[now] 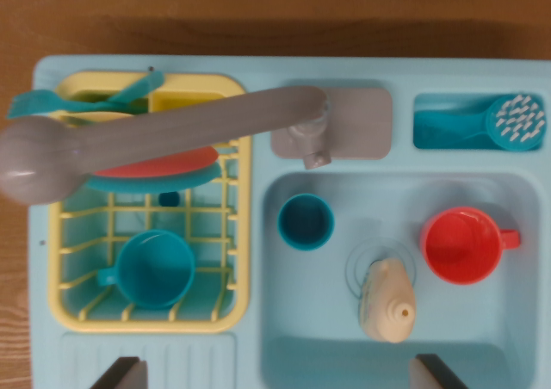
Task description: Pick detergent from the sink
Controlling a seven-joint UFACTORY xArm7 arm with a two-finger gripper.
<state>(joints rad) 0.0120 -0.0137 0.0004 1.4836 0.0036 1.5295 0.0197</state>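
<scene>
I see the detergent bottle [387, 300] standing in the sink basin [491, 337], near the basin's bottom edge at its middle, over the drain. A red cup [463, 244] stands near the basin's right edge; a teal cup [305, 222] stands at its top-left corner. The grey faucet [155, 135] reaches over the yellow rack [237, 234]. The gripper [284, 373] hangs wide open above the sink's bottom edge, holding nothing.
</scene>
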